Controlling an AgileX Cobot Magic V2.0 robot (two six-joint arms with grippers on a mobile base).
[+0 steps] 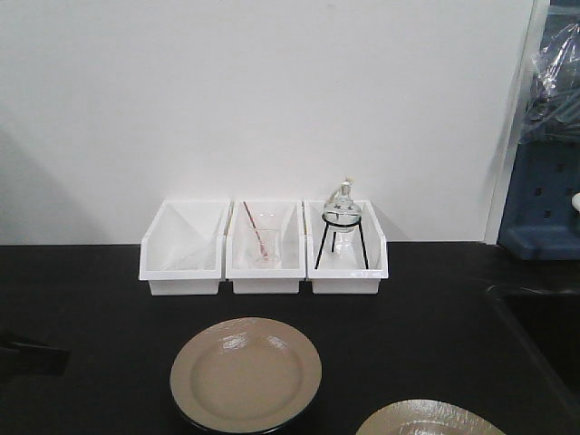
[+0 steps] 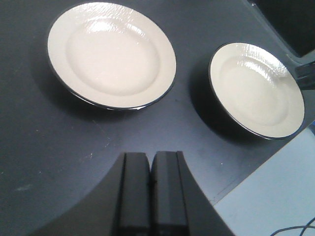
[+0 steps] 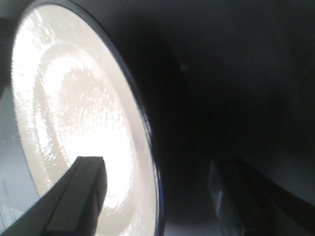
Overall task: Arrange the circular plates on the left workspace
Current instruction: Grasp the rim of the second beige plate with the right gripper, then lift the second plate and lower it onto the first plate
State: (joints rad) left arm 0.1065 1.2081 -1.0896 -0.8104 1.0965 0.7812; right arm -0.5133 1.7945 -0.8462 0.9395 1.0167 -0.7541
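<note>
The right fingers [image 3: 156, 164] are open wide, one on each side of the dark rim of the near right plate [image 3: 74, 123], so I think they are getting ready to pinch the rim and lift it. The left fingers [image 2: 150, 182] are pressed together and hold nothing, and they hang over the far left of the desk [image 2: 59, 147], away from both plates, maybe until it is their turn. The other plate [image 1: 245, 372] lies flat in the middle of the desk, and neither plate is on the left side yet.
</note>
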